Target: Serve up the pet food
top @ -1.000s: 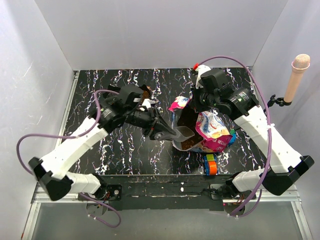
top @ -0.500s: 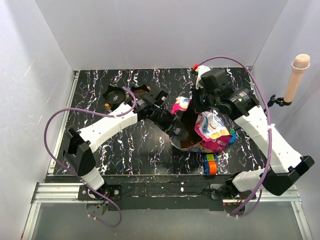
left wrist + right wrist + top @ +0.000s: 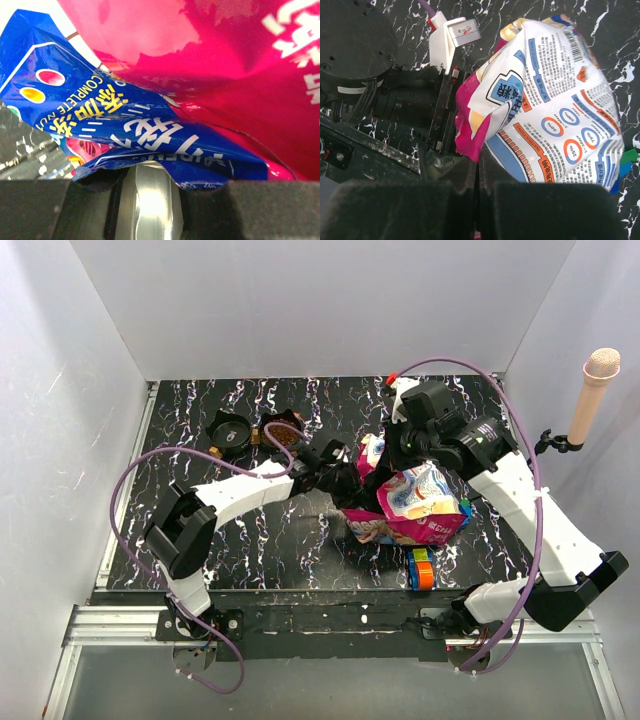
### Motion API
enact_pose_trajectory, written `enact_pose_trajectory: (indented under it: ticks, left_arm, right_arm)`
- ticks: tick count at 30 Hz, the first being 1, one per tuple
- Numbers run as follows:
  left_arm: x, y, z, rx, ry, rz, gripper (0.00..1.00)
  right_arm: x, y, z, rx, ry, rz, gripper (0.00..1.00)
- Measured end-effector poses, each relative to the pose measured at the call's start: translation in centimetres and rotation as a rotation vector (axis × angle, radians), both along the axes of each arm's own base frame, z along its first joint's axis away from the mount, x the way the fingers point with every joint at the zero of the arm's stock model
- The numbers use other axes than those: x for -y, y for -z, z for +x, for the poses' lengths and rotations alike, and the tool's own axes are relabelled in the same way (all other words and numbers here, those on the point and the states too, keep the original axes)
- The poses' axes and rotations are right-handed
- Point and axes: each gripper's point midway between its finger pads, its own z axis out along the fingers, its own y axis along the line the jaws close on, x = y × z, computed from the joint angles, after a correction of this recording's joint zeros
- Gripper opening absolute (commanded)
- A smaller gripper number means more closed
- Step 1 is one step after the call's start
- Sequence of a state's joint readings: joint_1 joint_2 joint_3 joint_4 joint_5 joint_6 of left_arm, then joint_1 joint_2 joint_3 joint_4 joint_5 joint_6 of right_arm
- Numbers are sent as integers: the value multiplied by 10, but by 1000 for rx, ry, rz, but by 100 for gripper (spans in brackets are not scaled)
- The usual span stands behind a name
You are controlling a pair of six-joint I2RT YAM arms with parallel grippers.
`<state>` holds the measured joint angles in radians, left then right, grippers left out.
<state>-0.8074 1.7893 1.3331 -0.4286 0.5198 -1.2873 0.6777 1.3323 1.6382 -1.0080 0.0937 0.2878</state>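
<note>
Near edge: a stack of colourful toy blocks point(image 3: 421, 568) stands right of centre, just in front of the bag. It is no part of the job.
Counter: black marble-patterned counter with white veins point(image 3: 250, 535).
Bag: the glossy magenta-and-blue cartoon-printed pet-food bag point(image 3: 420, 502) lies mid-counter, right of centre. Its long axis runs roughly left to right and its mouth faces left.
Right jaws: closed on the magenta edge of the bag's mouth, holding it up. The right arm point(image 3: 515, 490) reaches in from the right edge.
Left jaws: pushed into the mouth from the left, gripping a pale glossy handle point(image 3: 150, 205) whose far end is hidden inside the bag.
Pet food: small dark-brown kibble pellets point(image 3: 283, 435) show in a round black bowl point(image 3: 268, 426) toward the far-left corner. Any kibble in the bag is hidden.
Second bowl: a round black bowl point(image 3: 228, 428), apparently empty, sits just left of the first.
Key relation: the filled bowl lies back and left of the left jaws, well apart from the bag. The left arm point(image 3: 240, 495) is nearer it, so the carry would likely leave leftward along the bag's axis, then turn toward the far edge.
</note>
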Motion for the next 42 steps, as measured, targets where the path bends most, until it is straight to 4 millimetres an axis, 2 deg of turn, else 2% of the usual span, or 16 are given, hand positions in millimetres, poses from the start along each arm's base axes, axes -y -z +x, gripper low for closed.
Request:
enact_pose_trajectory:
  ticks: [6, 12, 16, 30, 33, 40, 42]
  left_arm:
    - [0, 11, -2, 142, 28, -137, 0]
    - [3, 5, 1, 206, 35, -191, 0]
    - [-2, -10, 0, 258, 26, -208, 0]
    - [-31, -93, -16, 436, -1, -329, 0]
    - [-39, -99, -25, 451, -4, -342, 0]
    - [-58, -92, -43, 448, -13, -350, 0]
    - [-65, -96, -50, 453, -14, -366, 0]
  right_arm:
    - [-2, 7, -8, -28, -25, -1, 1]
    - [1, 5, -7, -10, -13, -6, 1]
    - [5, 0, -1, 26, 7, -9, 1]
    - [11, -5, 3, 84, 19, -9, 1]
    - [11, -5, 3, 85, 19, -9, 1]
    - [11, -5, 3, 86, 19, -11, 1]
    - [11, -5, 3, 87, 19, -12, 1]
